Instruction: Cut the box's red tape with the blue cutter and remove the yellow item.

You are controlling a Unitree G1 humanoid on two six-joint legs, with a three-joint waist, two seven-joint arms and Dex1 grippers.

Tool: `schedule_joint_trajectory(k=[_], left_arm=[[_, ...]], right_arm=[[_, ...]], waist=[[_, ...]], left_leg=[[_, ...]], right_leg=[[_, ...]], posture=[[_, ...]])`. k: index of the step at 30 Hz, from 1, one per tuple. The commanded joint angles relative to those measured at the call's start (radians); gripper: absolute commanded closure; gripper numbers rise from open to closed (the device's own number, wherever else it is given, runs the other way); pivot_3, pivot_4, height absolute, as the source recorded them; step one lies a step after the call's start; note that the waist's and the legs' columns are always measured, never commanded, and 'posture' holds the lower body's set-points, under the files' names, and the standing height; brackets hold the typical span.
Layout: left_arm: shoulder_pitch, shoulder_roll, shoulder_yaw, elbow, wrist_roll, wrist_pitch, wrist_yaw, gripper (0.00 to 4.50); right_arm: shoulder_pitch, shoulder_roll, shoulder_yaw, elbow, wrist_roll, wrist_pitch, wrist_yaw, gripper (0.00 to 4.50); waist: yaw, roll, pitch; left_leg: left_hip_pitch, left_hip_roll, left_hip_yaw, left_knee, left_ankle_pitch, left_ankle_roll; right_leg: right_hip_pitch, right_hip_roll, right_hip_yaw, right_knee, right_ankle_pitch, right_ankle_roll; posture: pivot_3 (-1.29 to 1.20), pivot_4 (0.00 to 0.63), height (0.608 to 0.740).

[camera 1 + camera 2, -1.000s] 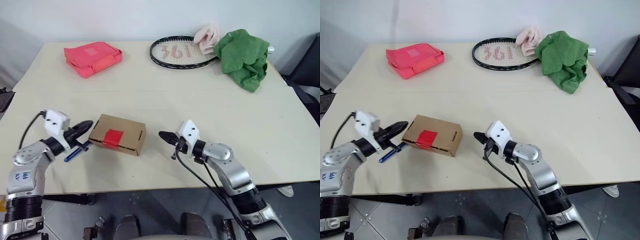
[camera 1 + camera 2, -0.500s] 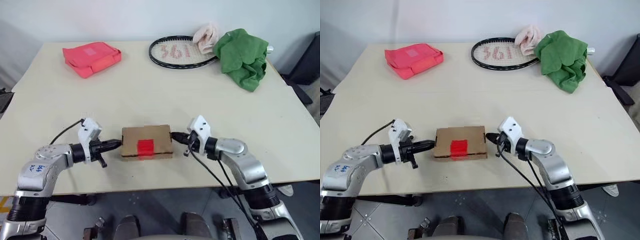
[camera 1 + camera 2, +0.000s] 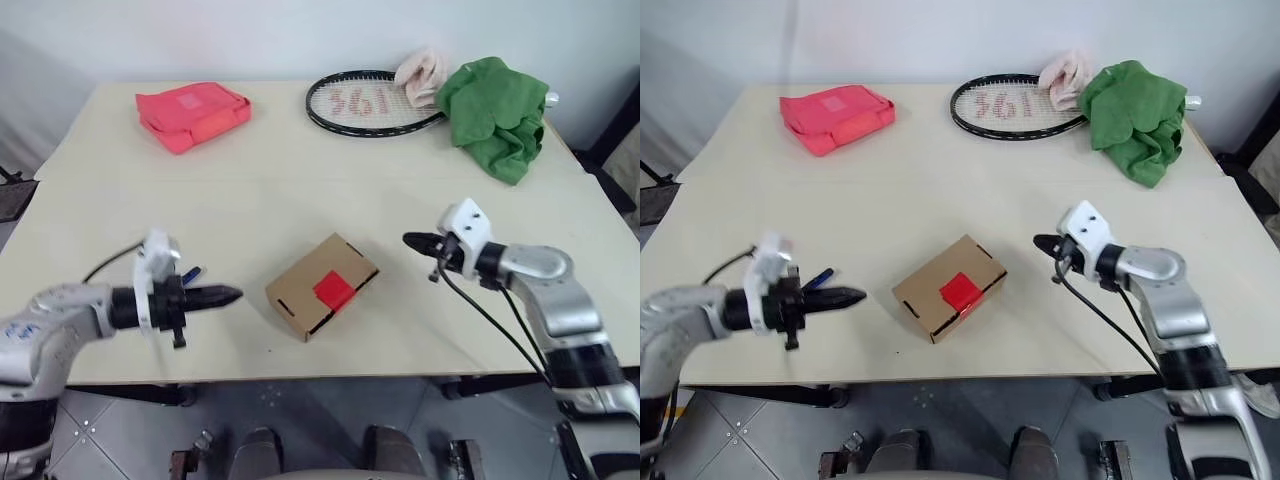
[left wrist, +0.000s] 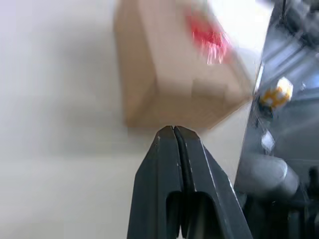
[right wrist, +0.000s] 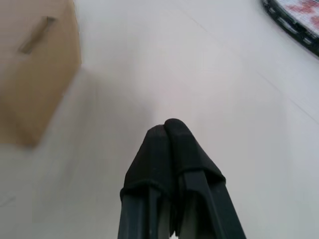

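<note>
Cardboard box (image 3: 322, 287) sits skewed near the desk's (image 3: 300, 190) front edge, red tape (image 3: 334, 290) uncut on its lid. Both end effectors, left (image 3: 232, 295) and right (image 3: 409, 240), are pinched together, holding nothing, flanking it at a distance. Blue cutter (image 3: 818, 279) lies half hidden behind the left wrist (well in from the edge). An unsteadied box would likely slide under the blade.

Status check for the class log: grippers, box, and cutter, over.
Left gripper shut, empty; right gripper shut, empty. Box sits askew between them, untouched, red tape uncut. Blue cutter on table behind left gripper. Nothing in the way.
</note>
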Motion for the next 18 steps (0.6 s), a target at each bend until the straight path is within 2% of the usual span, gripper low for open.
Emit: schedule_joint_trajectory(k=[1, 5, 8, 13, 18], left_arm=[[-0.107, -0.056, -0.093, 0.142, 0.09, -0.097, 0.009, 4.48], [-0.229, -0.168, -0.261, 0.323, 0.302, -0.289, 0.068, 4.48], [-0.283, -0.246, -0.307, 0.401, 0.355, -0.341, 0.089, 4.48], [-0.267, -0.27, -0.343, 0.325, 0.323, -0.263, 0.032, 4.48], [-0.189, -0.253, -0.344, 0.184, 0.255, -0.113, 0.017, 4.48]], right_arm=[[0.12, -0.05, -0.003, -0.237, 0.104, 0.179, 0.031, 4.5], [0.195, -0.008, 0.051, -0.374, 0.148, 0.323, -0.043, 4.5], [0.18, 0.064, 0.09, -0.394, 0.146, 0.368, -0.115, 4.5], [0.097, 0.143, 0.126, -0.329, 0.107, 0.37, -0.191, 4.5], [0.016, 0.142, 0.112, -0.23, 0.096, 0.342, -0.182, 4.5]], waist=[[0.006, 0.001, 0.0], [0.016, 0.0, 0.0], [0.013, -0.001, 0.0], [0.004, -0.001, 0.0], [0.003, -0.001, 0.0]], left_leg=[[0.0, 0.0, 0.0, 0.001, 0.0, 0.0], [0.0, 0.0, 0.001, 0.003, 0.0, 0.0], [-0.001, 0.0, 0.001, 0.004, 0.0, 0.0], [-0.001, 0.0, 0.001, 0.003, 0.0, 0.0], [-0.001, 0.0, 0.001, 0.002, 0.0, 0.0]], right_leg=[[0.0, 0.0, 0.0, -0.001, 0.0, 0.0], [0.002, 0.0, 0.0, -0.001, 0.0, 0.0], [0.001, 0.001, 0.0, -0.001, 0.0, 0.0], [0.0, 0.001, 0.0, -0.001, 0.0, 0.0], [0.0, 0.0, 0.0, 0.0, 0.0, 0.0]], posture=[[0.0, 0.15, 0.74], [0.0, 0.15, 0.74], [0.0, 0.15, 0.74], [0.0, 0.15, 0.74], [0.0, 0.15, 0.74]])
